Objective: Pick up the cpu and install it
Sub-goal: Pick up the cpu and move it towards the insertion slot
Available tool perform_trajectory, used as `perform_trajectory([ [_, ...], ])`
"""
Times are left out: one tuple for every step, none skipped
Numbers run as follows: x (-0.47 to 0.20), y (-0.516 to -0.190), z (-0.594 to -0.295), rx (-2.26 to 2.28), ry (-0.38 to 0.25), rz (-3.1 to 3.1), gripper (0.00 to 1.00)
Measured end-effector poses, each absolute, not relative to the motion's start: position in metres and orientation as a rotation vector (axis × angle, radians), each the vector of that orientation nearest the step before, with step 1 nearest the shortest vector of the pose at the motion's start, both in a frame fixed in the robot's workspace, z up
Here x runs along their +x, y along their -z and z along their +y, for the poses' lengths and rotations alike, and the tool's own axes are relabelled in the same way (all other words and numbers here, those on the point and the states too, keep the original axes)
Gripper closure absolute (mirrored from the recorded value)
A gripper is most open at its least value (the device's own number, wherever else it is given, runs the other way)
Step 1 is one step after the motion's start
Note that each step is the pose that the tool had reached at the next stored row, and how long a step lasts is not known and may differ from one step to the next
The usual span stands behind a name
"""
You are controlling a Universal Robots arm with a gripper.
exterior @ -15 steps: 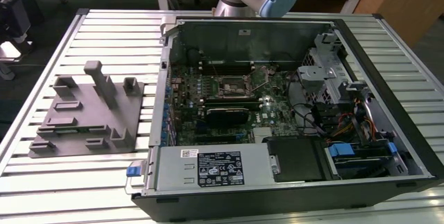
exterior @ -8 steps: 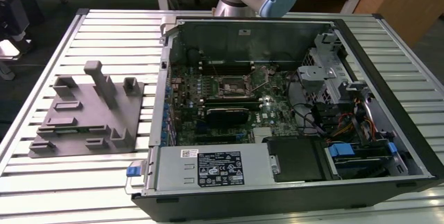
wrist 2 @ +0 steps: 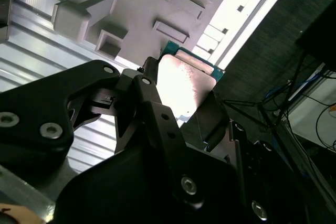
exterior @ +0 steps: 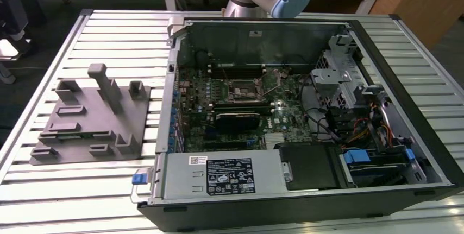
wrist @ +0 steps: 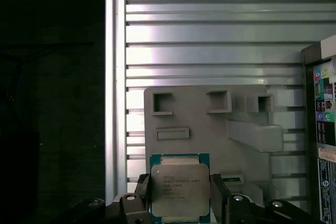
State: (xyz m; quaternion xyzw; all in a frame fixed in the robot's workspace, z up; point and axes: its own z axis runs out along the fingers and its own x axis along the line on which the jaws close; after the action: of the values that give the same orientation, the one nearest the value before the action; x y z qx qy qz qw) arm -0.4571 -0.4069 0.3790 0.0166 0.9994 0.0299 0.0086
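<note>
Presently we list one cpu (wrist: 180, 191), a flat square chip with a silvery metal lid and a greenish rim. It sits between the two black fingers (wrist: 218, 195) of the gripper (wrist 2: 181, 100), which is clenched on it across two opposite edges, with the lid facing the camera in the first wrist view. In both wrist views the chip hangs in the air, well apart from the grey moulded fixture (exterior: 80, 128) that lies on the slatted metal table (exterior: 108, 33) beyond it, so we judge the pick-up done. In the exterior view the fixture lies to the left of the open computer case (exterior: 427, 136), just beside it. Inside the case the motherboard (exterior: 286, 117) lies flat, with its square socket (exterior: 245, 88) near the middle. We cannot make out a chip seated in the socket, so we judge the install not yet done. As to handling, we rate the cpu as very light, stiff and thin. Its lid looks smooth and may slip under a slack hold. We take the underside contacts and thin rim for fragile, so the side edges seem the proper hold, with modest pressure and the part kept level.
</note>
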Motion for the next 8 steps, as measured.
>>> perform_trajectory([
  [-0.4571, -0.3797, -0.4069, 0.052, -0.093, 3.123, 0.46],
  [-0.4571, -0.3805, -0.4069, 0.052, -0.093, 3.123, 0.46],
  [-0.457, -0.3814, -0.4069, 0.052, -0.093, 3.123, 0.46],
  [-0.457, -0.3821, -0.4069, 0.052, -0.093, 3.123, 0.46],
  [-0.4571, -0.3828, -0.4069, 0.052, -0.093, 3.123, 0.46],
  [-0.4571, -0.3834, -0.4069, 0.052, -0.093, 3.123, 0.46],
  [-0.4571, -0.384, -0.4069, 0.052, -0.093, 3.123, 0.46],
  [-0.4571, -0.3843, -0.4069, 0.052, -0.093, 3.123, 0.46],
])
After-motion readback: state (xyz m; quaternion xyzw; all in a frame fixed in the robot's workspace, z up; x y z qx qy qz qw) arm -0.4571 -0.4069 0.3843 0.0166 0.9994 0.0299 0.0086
